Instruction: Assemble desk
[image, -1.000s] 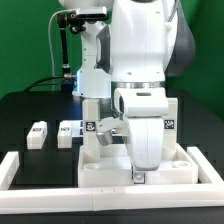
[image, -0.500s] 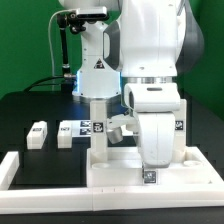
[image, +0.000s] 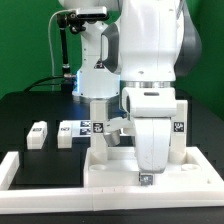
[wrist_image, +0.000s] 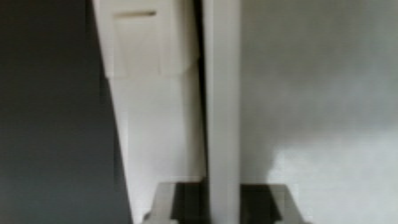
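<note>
White desk panel (image: 100, 172) below arm (image: 150, 55) | pincer (image: 146, 177) over it, closed | leg posts (image: 38, 134) beside

surface: black table (image: 20, 120) | lying on it: leg post (image: 38, 134), second leg post (image: 68, 132) beside it, desk panel (image: 105, 172), white border bars (image: 60, 200)

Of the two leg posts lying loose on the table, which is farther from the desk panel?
The leg post at the exterior view's far left; the other loose post lies between it and the panel.
</note>
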